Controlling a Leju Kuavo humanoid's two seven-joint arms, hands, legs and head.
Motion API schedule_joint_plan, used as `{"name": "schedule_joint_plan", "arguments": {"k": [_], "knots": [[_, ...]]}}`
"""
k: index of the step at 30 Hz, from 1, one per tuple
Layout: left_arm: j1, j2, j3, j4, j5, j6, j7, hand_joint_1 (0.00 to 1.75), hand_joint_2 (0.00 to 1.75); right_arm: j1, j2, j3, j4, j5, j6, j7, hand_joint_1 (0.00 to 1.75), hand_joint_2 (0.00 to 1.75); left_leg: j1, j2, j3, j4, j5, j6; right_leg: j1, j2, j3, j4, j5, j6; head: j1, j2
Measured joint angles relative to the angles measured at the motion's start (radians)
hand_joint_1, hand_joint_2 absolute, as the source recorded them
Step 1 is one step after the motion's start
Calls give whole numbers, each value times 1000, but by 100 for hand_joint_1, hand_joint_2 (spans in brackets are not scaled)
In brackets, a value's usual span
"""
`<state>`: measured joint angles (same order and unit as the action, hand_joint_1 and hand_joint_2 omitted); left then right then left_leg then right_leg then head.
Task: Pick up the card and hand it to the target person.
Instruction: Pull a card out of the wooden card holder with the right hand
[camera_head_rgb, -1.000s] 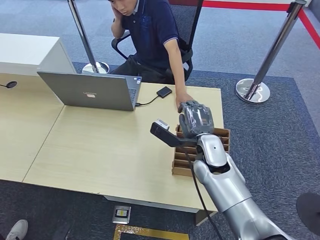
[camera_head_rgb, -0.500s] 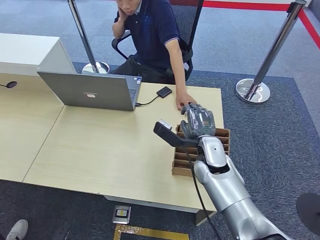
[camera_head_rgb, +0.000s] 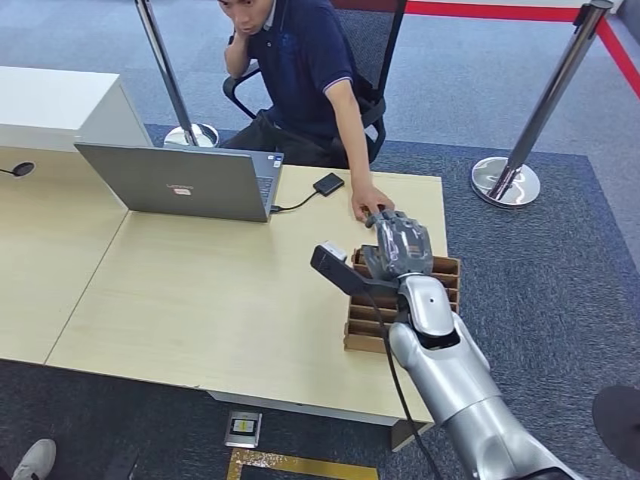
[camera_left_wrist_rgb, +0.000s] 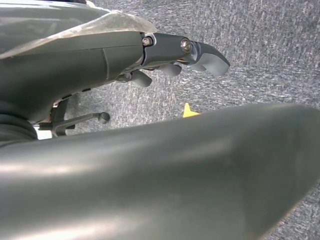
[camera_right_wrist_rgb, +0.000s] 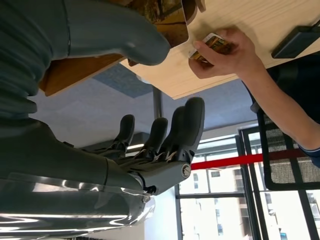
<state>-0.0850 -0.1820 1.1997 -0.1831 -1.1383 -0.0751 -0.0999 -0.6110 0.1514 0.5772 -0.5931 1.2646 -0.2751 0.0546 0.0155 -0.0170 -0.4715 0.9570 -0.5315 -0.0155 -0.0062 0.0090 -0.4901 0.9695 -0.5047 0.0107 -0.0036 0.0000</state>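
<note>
The right hand (camera_head_rgb: 398, 243) is hovering over the cardboard organiser (camera_head_rgb: 445, 268) with fingers spread, holding nothing. The card (camera_right_wrist_rgb: 211, 44) is lying on the bench (camera_head_rgb: 211, 290) under the person's hand (camera_right_wrist_rgb: 226, 52), at about twelve o'clock from the robot's hand. The handover looks finished, so the arm should be drawing back slowly, clear of the organiser's slots. The left hand (camera_left_wrist_rgb: 181, 50) is hanging open above the carpet. Counted: two cards, one laptop (camera_head_rgb: 181, 182), two stanchions.

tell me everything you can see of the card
The card is small and flat with rounded corners and a printed orange-brown face. It lies on the light wooden table, at the far edge, under the person's hand, whose fingers press on it. The right hand is apart from it.
</note>
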Motion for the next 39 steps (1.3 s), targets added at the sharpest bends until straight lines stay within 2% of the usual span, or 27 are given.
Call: {"name": "schedule_joint_plan", "arguments": {"k": [10,15,39], "knots": [[0,0,0,0,1,0,0,0,0,0,8,-6,32,10,3,4,59,175,0,0,0,0,0,0,0,0,0,0,0,0,0,0],[0,0,1,0,2,0,0,0,0,0,10,-11,53,13,3,8,69,175,0,0,0,0,0,0,0,0,0,0,0,0,0,0],[0,0,1,0,2,0,3,0,0,0,15,-47,90,41,1,17,85,175,0,0,0,0,0,0,0,0,0,0,0,0,0,0]]}}
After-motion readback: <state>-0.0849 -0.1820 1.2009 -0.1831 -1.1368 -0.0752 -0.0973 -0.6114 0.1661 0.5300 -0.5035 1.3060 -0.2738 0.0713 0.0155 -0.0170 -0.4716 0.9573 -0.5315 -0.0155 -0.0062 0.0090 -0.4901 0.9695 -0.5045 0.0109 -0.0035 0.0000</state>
